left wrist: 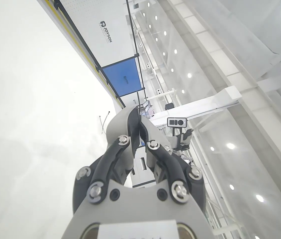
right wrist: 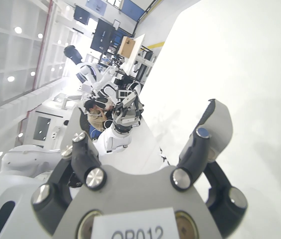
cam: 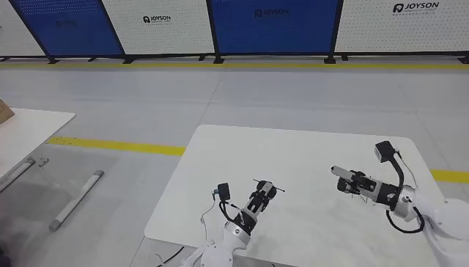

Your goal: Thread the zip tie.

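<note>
Left gripper point(cam: 264, 191) was clenched, apparently on the tie point(cam: 279, 189); right gripper point(cam: 339, 178) stood released — a slack pinch could let the tie twist, spoiling alignment.

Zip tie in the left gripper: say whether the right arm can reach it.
Probably yes: the zip tie juts from the shut left gripper, with just table surface between it and the open right gripper.
</note>
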{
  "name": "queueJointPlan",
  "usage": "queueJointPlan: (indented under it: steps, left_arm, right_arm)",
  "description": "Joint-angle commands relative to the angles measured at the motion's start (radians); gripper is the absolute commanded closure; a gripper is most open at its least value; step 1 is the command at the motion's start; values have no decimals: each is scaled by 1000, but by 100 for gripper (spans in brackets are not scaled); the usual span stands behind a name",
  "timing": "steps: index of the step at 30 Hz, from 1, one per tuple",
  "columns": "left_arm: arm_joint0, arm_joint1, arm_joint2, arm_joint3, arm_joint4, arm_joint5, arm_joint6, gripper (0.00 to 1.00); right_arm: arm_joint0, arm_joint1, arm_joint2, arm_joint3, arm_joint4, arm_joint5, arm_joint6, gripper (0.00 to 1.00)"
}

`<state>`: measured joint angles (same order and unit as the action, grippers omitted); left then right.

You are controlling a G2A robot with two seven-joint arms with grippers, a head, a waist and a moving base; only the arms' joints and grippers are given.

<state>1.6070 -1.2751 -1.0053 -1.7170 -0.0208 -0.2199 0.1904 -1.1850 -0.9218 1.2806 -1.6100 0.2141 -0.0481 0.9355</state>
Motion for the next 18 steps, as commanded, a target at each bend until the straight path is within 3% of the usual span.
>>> queueJointPlan:
  steps: [1, 4, 7, 16, 18]
  left_arm:
    - [0, 0, 0, 0, 0, 0, 0, 100]
    - [0, 0, 0, 0, 0, 0, 0, 100]
    - [0, 0, 0, 0, 0, 0, 0, 100]
    - [0, 0, 0, 0, 0, 0, 0, 100]
    - [0, 0, 0, 0, 0, 0, 0, 100]
  right_arm:
    - [6, 8, 25, -20, -55, 62, 21, 0]
    - [27, 14, 20, -23, -123, 138, 69, 0]
    - [80, 12, -28, 12, -209, 211, 110, 0]
    - [81, 10, -29, 16, -206, 216, 78, 0]
    - [79, 9, -33, 9, -279, 273, -5, 0]
